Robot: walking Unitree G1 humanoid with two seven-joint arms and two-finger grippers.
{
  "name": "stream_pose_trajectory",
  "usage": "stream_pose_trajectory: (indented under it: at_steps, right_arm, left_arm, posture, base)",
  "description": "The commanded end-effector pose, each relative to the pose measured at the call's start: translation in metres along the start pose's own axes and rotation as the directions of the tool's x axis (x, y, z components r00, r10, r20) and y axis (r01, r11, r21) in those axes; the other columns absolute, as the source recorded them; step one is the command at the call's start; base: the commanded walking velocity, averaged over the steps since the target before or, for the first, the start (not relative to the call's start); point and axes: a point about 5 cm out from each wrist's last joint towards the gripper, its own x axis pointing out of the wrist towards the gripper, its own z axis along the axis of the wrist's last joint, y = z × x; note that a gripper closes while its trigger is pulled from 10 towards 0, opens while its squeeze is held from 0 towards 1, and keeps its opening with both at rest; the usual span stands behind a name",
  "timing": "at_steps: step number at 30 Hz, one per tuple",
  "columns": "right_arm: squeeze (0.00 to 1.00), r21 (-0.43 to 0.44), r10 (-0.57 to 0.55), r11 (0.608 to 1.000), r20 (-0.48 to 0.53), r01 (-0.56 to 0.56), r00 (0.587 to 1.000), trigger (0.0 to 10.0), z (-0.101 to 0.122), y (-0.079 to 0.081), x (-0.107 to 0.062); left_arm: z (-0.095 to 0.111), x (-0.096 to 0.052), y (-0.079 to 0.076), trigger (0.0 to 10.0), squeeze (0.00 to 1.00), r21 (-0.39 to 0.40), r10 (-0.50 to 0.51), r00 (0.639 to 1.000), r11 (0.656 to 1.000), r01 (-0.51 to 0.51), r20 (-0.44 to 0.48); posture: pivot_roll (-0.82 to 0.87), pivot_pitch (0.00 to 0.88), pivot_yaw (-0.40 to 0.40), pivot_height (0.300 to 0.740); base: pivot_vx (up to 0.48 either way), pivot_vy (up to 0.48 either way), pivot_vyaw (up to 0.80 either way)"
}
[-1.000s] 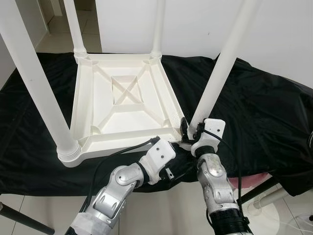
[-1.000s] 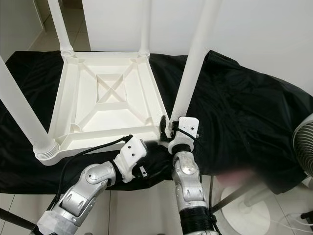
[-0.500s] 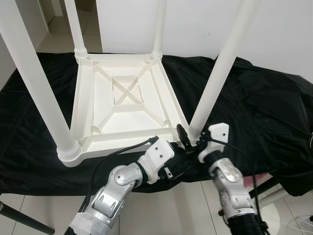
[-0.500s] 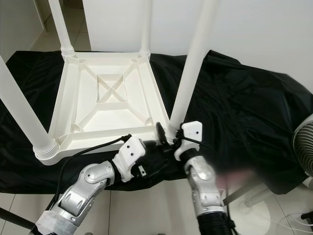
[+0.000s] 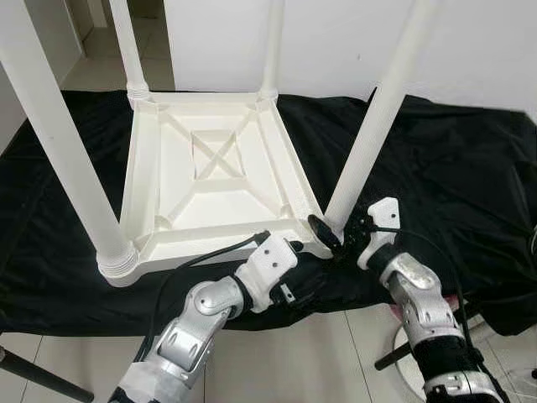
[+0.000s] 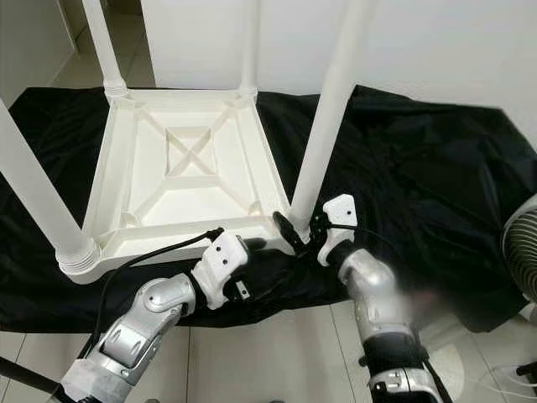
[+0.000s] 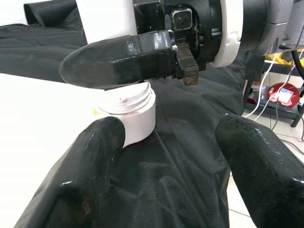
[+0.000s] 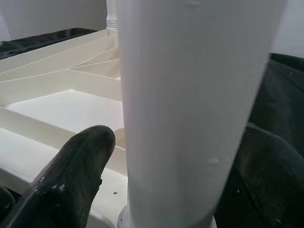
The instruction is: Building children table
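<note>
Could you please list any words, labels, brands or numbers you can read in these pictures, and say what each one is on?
None can be read.
The white table, its legs and the black cloth carry no print.
The red device on the floor has a white patch too small to read.
The right end effector around the near leg and the left end effector bear no markings.

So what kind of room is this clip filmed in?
Probably a room in a home or flat used as a work area: pale tiled floor, plain white wall, a pedestal fan at the side, and an upturned white plastic table on a black cloth.
</note>
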Motion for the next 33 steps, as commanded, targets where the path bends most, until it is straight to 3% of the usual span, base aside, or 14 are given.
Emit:
stream_pose_trajectory:
  at_steps: [1,2,3,4,17,18,19,26,33]
  right_arm:
    - [0.00,-0.017,0.018,1.000,-0.023,-0.018,1.000,10.0,-0.003,-0.002,0.000]
    - [0.00,-0.041,0.047,0.998,-0.038,-0.049,0.998,4.8,-0.003,-0.004,0.005]
    - [0.00,-0.041,0.047,0.998,-0.038,-0.049,0.998,4.8,-0.003,-0.004,0.005]
    - [0.00,-0.050,0.059,0.997,-0.050,-0.062,0.997,0.0,-0.004,-0.004,0.007]
    - [0.00,0.012,0.090,0.996,-0.087,-0.089,0.992,0.0,-0.015,-0.010,0.004]
    - [0.00,0.017,0.078,0.997,-0.086,-0.077,0.993,4.6,-0.015,-0.011,0.003]
    - [0.00,0.036,0.049,0.998,-0.077,-0.046,0.996,10.0,-0.015,-0.013,0.003]
    - [0.00,0.074,-0.032,0.997,-0.055,0.036,0.998,10.0,-0.011,-0.012,0.003]
    - [0.00,0.079,-0.189,0.978,-0.058,0.193,0.980,10.0,-0.011,0.003,0.008]
  left_arm:
    - [-0.001,0.002,0.000,10.0,0.00,0.004,0.008,1.000,1.000,-0.008,-0.008]
    - [0.000,0.001,0.001,10.0,0.00,0.007,0.010,1.000,1.000,-0.010,-0.010]
    - [0.000,0.001,0.001,10.0,0.00,0.007,0.010,1.000,1.000,-0.010,-0.010]
    - [0.000,0.000,0.001,10.0,0.00,0.009,0.013,1.000,1.000,-0.012,-0.012]
    - [-0.001,-0.001,0.001,10.0,0.00,0.009,0.021,1.000,1.000,-0.021,-0.014]
    - [-0.001,-0.001,0.001,10.0,0.00,0.009,0.020,1.000,1.000,-0.019,-0.014]
    - [-0.001,-0.001,0.001,10.0,0.00,0.009,0.018,1.000,1.000,-0.018,-0.014]
    - [-0.001,-0.001,-0.001,10.0,0.00,0.013,0.011,1.000,1.000,-0.011,-0.019]
    - [-0.002,-0.001,-0.003,10.0,0.00,0.008,0.002,1.000,1.000,-0.002,-0.021]
  posture:
    - [-0.04,0.060,-0.058,0.740]
    - [-0.03,0.060,-0.060,0.740]
    - [-0.03,0.060,-0.060,0.740]
    - [-0.03,0.059,-0.063,0.740]
    - [-0.03,0.064,-0.064,0.740]
    - [-0.03,0.066,-0.062,0.740]
    - [-0.03,0.066,-0.062,0.740]
    - [-0.03,0.070,-0.056,0.740]
    - [-0.05,0.075,-0.050,0.740]
  base:
    - [0.000,0.000,0.00]
    - [0.000,0.000,0.00]
    - [0.000,0.000,0.00]
    - [0.000,0.000,0.00]
    - [0.000,0.000,0.00]
    - [0.000,0.000,0.00]
    - [0.000,0.000,0.00]
    - [0.000,0.000,0.00]
    - [0.000,0.000,0.00]
